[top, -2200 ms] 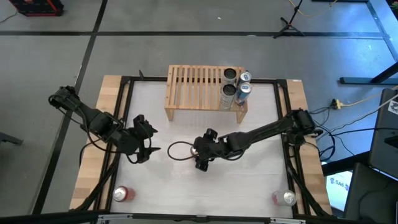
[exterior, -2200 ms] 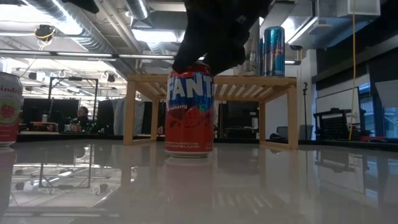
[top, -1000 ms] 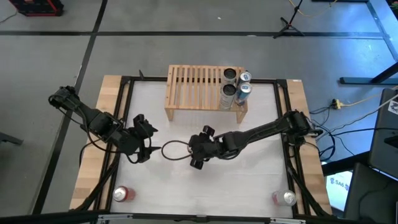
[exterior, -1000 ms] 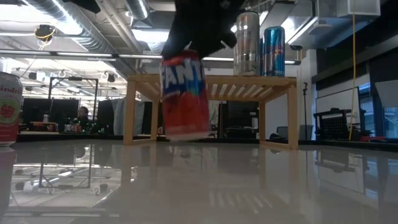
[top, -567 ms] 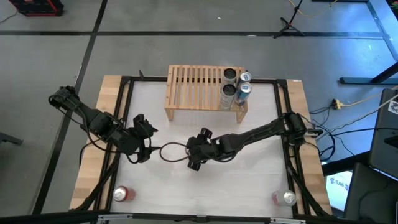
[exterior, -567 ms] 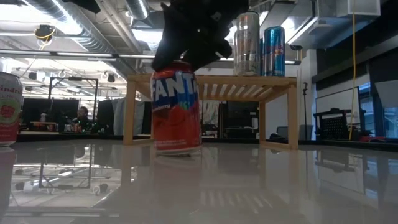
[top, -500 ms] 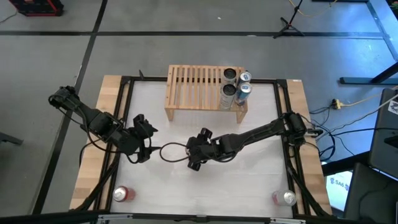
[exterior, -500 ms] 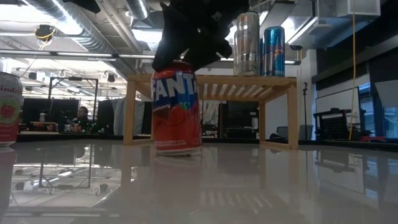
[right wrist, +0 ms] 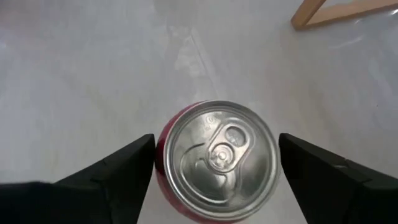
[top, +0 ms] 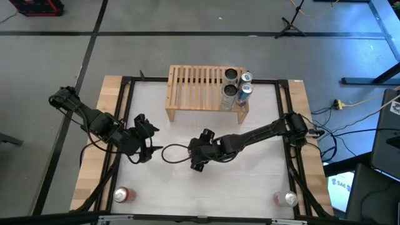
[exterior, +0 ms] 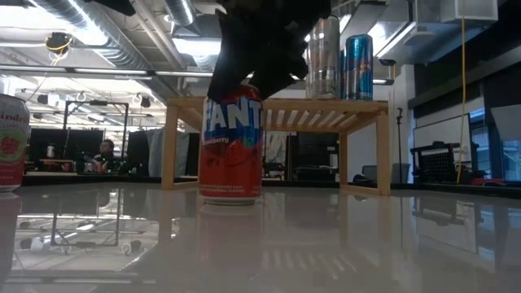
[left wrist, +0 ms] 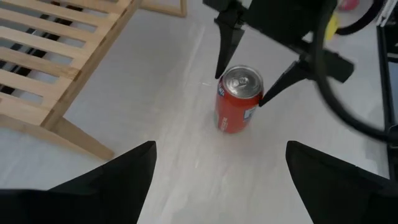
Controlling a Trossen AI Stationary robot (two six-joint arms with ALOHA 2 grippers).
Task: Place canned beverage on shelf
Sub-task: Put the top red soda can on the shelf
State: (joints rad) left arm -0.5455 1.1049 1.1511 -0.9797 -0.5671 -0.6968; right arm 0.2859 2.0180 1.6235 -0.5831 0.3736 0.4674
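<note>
Your right gripper [right wrist: 214,163] hangs over the red can [right wrist: 216,158], fingers [left wrist: 229,38] spread on either side of it and closing, touching the can at each side. It stands upright on the table [top: 250,181], mid-table, with the shelf [top: 197,90] at its 12 o'clock, well apart. Four cans [top: 236,86] stand on the shelf's right end. Your left gripper [top: 145,150] waits at the can's 9 o'clock, fingers wide, holding nothing.
</note>
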